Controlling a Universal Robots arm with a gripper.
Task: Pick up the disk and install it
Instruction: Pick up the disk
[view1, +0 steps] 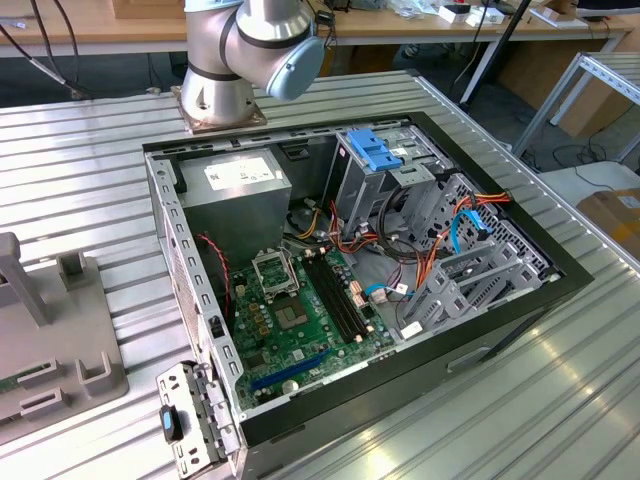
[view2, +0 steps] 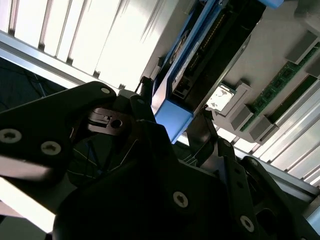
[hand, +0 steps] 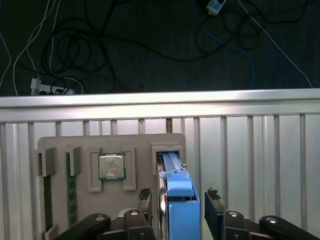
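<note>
In the second wrist view I have the gripper (view2: 175, 111) straddling the disk (view2: 210, 50), which stands on edge in the grey holder tray (view2: 280, 35). The black fingers (view2: 209, 132) sit spread on either side of its blue carrier frame (view2: 172, 120); I can't tell whether they touch it. Just beside the disk, a processor chip (view2: 218, 97) lies in its pocket, with green memory sticks (view2: 275, 87) beyond it. The tray rests on the ribbed metal table (view2: 100, 40).

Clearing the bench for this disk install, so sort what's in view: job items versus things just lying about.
Job: disk, standing on edge in the grey tray; gripper, open astride it; open computer case.
Lying about: processor chip; memory sticks; floor cables.
</note>
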